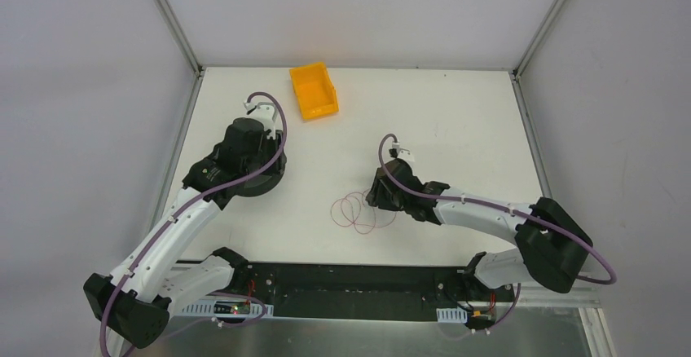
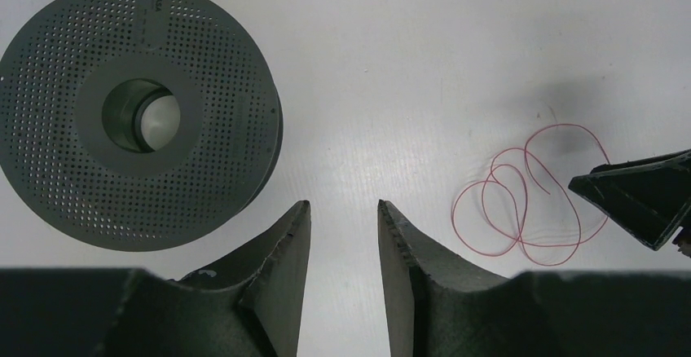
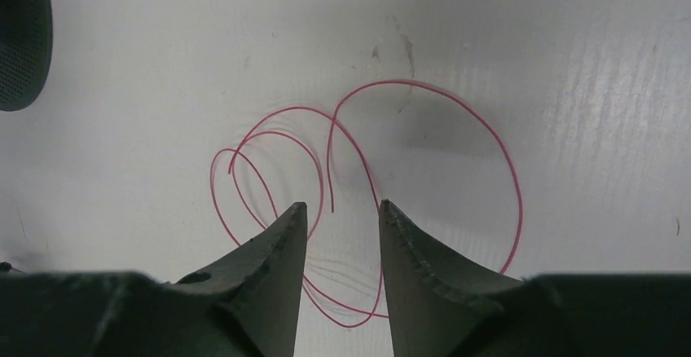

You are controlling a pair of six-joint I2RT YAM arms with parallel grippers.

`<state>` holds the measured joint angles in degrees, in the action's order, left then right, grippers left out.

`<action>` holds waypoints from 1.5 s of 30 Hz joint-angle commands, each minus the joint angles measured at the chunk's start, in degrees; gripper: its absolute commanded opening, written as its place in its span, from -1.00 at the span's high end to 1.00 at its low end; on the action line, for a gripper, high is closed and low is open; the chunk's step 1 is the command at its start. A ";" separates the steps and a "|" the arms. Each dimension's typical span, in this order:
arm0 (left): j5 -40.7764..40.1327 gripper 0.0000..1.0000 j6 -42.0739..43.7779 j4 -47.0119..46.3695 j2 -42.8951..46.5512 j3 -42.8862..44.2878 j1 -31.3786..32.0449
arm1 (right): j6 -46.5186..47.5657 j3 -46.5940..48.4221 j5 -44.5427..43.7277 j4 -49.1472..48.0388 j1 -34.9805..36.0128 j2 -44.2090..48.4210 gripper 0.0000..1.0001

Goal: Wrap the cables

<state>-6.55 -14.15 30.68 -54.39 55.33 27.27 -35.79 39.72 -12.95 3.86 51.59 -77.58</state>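
Note:
The cables are one thin red wire lying in loose loops on the white table, just left of the right arm's head. In the right wrist view the cables curl on the table under my right gripper, which is open; strands pass below the gap, none pinched. My left gripper is open over bare table, with a grey perforated spool lying flat to its left and the cables to its right. The spool sits under the left arm's head in the top view.
An orange bin stands at the back of the table. The right gripper's fingers show at the right edge of the left wrist view. A black rail runs along the near edge between the arm bases.

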 commanded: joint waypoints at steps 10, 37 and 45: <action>0.37 0.30 -1.02 -1.52 1.37 -0.54 -0.41 | -3.90 0.69 1.88 2.12 1.28 -6.46 0.29; 49.49 0.02 11.16 -7.18 -8.83 10.58 -0.46 | 39.33 -0.14 12.34 -8.52 1.38 23.13 1.00; 57.25 0.00 7.09 -10.47 -14.54 10.76 -0.37 | 39.25 -2.32 15.43 -12.45 1.63 26.24 1.00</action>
<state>43.83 -5.72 23.66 -66.59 64.86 27.27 1.72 38.52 -0.08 -4.34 52.77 -53.34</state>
